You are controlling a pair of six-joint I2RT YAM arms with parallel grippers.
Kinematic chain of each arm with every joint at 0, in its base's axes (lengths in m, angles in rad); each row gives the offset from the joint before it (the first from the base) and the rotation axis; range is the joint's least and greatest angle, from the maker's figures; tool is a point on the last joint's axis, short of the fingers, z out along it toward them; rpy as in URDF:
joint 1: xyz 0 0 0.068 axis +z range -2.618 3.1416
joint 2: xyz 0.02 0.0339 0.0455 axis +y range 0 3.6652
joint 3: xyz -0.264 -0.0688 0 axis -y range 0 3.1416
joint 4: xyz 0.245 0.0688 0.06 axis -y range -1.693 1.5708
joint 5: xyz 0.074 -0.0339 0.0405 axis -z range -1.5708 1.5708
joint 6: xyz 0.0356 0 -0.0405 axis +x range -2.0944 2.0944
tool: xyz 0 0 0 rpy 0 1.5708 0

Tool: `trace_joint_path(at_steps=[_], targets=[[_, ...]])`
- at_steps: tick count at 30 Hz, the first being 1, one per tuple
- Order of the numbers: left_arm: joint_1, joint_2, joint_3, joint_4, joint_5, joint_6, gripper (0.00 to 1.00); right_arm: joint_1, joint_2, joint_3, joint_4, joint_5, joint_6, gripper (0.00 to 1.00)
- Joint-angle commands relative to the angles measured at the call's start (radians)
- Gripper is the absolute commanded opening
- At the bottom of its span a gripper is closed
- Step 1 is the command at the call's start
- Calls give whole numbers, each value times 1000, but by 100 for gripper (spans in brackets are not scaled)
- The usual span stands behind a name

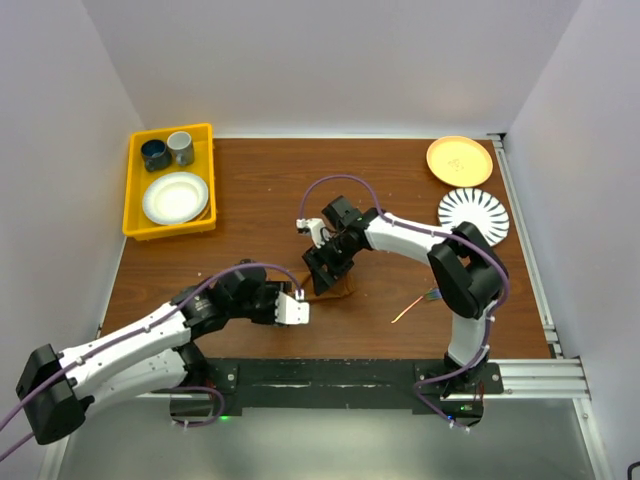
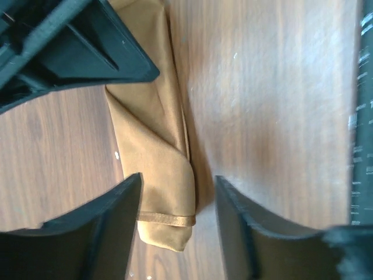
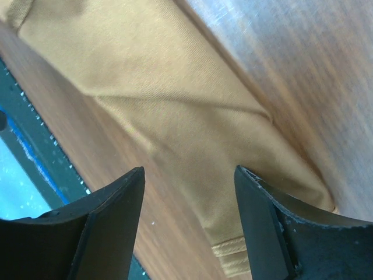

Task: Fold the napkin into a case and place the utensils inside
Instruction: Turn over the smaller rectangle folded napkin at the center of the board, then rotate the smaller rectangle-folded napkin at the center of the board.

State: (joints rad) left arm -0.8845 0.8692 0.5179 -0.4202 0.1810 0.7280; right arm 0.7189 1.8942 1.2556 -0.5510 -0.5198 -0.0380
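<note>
The napkin [image 1: 338, 288] lies folded to a narrow strip a little toward 6 o'clock from the middle of the brown wooden surface [image 1: 260, 190], mostly hidden in the top view under the right pincer [image 1: 322, 272]. In the right wrist view this pincer stands wide open over the cloth, with the folded layers and one diagonal fold edge showing between its fingers [image 3: 111, 227]; it has hold of nothing. The left pincer [image 1: 300, 310] is at 8 o'clock of the napkin, also wide open and holding nothing. In its wrist view the hemmed short end of the strip lies between the two fingers [image 2: 111, 227], but I cannot tell if they touch it. The long fold edge runs straight toward 12 o'clock, where the black right pincer covers the far end. The utensils [image 1: 415, 303] lie at 3 o'clock of the napkin, apart from it, with bare wood between them. A yellow tray [image 1: 135, 190] with two cups and a white plate is at the 10 o'clock corner. An orange plate [image 1: 459, 160] and a striped plate [image 1: 473, 215] are near the 2 o'clock edge.
</note>
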Motion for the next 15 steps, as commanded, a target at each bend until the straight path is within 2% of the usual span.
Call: trace_joint_path(at_steps=[1, 2, 3, 8, 10, 15], targets=[[97, -6, 102, -72, 139, -84, 44, -3, -112, 60, -62, -60, -40, 68], [166, 22, 132, -80, 173, -90, 41, -3, -124, 67, -69, -56, -46, 68], [189, 43, 149, -113, 193, -94, 32, -3, -141, 70, -75, -39, -56, 68], [239, 183, 195, -137, 229, -110, 14, -6, -126, 88, -133, 53, -115, 62], [239, 206, 182, -121, 226, -98, 13, -7, -104, 85, -145, 96, -131, 57], [239, 241, 113, -101, 192, -47, 12, -12, -64, 41, -139, 165, -164, 52]])
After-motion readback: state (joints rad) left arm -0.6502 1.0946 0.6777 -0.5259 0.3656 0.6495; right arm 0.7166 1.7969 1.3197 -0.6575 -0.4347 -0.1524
